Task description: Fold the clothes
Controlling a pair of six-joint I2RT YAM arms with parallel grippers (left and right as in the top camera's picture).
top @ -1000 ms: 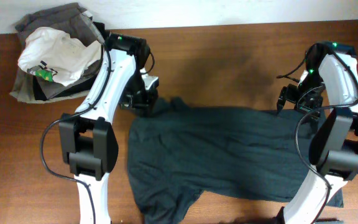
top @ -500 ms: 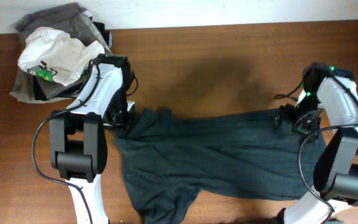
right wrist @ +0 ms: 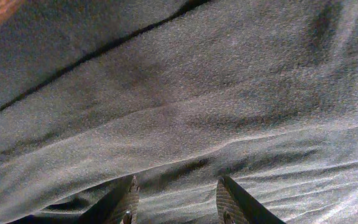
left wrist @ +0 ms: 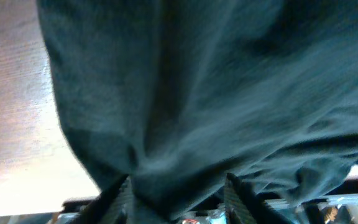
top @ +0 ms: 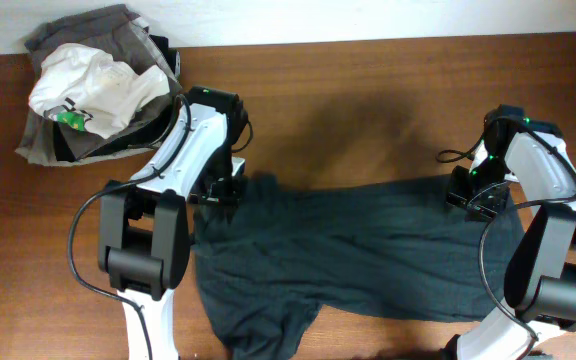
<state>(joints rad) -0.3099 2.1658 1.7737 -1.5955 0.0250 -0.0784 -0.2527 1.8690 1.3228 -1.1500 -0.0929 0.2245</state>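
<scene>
The clothes, one very dark teal-black T-shirt point(top: 348, 250), lie spread and wrinkled across the wooden table point(top: 368, 100). My left gripper point(top: 218, 192) sits at the shirt's back left corner. In the left wrist view its fingers point(left wrist: 120, 196) stand apart, and a bunched fold of the shirt point(left wrist: 197, 93) lies below the empty gap of the left gripper point(left wrist: 176, 199). My right gripper point(top: 471, 197) is down on the back right corner. In the right wrist view the right gripper point(right wrist: 176, 199) is open, its fingertips point(right wrist: 224, 196) resting on rippled shirt fabric point(right wrist: 197, 93).
A heap of grey folded garments point(top: 43, 145) topped by a white garment with a green mark point(top: 88, 85) sits at the back left corner. Bare wood lies behind the shirt. The shirt's lower edge runs near the table's front.
The shirt's back edge was drawn toward the front. My left gripper swung left, then came back right and its jaws parted. The right gripper came down onto the shirt corner and its jaws narrowed.
</scene>
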